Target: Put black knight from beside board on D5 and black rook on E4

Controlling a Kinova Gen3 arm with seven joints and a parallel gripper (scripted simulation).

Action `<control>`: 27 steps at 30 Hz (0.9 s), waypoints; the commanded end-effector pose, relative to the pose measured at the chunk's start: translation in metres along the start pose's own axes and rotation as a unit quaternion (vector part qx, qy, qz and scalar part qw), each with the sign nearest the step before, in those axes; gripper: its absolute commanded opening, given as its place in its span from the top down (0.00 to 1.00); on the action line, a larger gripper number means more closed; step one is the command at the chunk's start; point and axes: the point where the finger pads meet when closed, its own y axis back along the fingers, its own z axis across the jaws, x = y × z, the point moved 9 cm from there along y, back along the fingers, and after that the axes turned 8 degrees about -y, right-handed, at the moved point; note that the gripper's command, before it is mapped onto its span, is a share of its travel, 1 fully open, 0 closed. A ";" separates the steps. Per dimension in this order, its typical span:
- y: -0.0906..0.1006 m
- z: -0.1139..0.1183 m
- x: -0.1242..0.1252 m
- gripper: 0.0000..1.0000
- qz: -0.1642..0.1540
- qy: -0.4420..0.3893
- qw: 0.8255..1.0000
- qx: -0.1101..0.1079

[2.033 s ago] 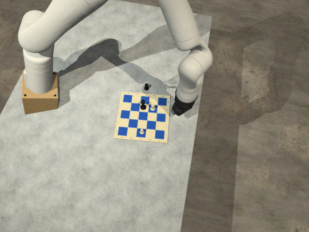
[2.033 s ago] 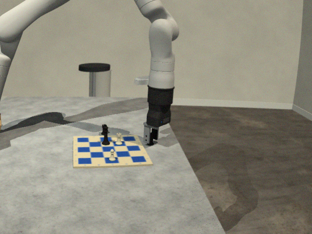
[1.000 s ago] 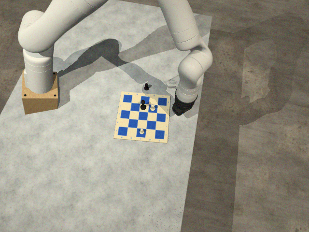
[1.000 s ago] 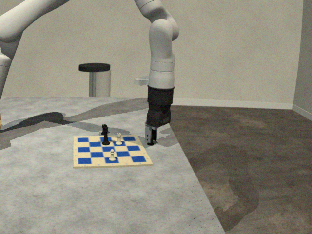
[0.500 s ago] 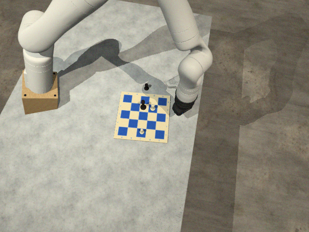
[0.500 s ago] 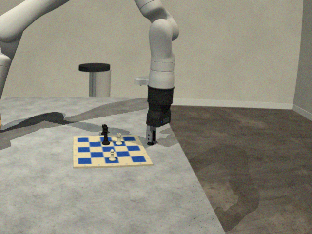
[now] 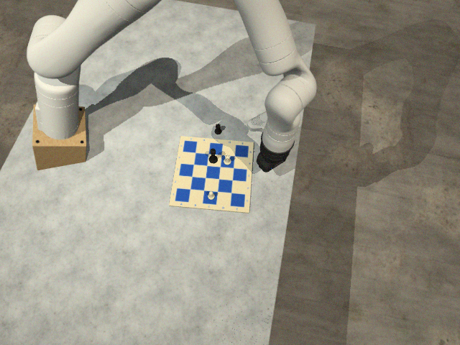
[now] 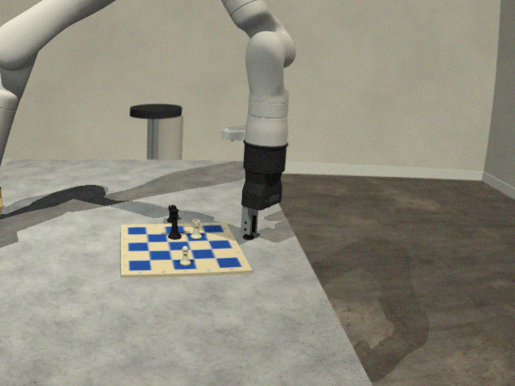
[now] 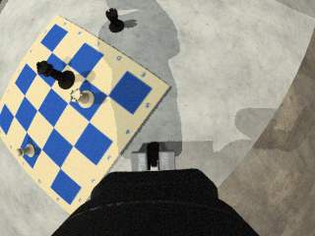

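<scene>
My jaws [image 7: 265, 169] [image 8: 249, 235] closed narrow around black knight [image 8: 249, 237] [image 9: 153, 153], low over counter [image 7: 223, 271] [image 8: 175, 328] [image 9: 207, 54], just beside board's [image 7: 212, 209] [image 8: 183, 274] [image 9: 164, 88] E-column edge. Black rook [image 7: 218, 129] [image 8: 170, 212] [image 9: 115, 22] upright on counter, off board near row-5 edge. Tall black piece [image 7: 213, 157] [image 8: 175, 230] [image 9: 64, 79] on C4, white rook [image 7: 227, 159] [image 8: 196, 230] [image 9: 85, 98] on D4, white pawn [image 7: 210, 195] [image 8: 185, 256] [image 9: 28, 149] on C1.
</scene>
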 end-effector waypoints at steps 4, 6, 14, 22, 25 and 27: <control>0.003 0.000 0.000 1.00 -0.001 0.000 1.000 -0.001; 0.008 0.000 0.000 1.00 -0.001 0.000 1.000 -0.001; 0.045 0.000 0.000 1.00 -0.001 0.000 1.000 -0.001; 0.095 0.000 0.000 1.00 -0.001 0.000 1.000 -0.001; 0.100 0.000 0.000 1.00 -0.001 0.000 1.000 -0.001; 0.100 0.000 0.000 1.00 -0.001 0.000 1.000 -0.001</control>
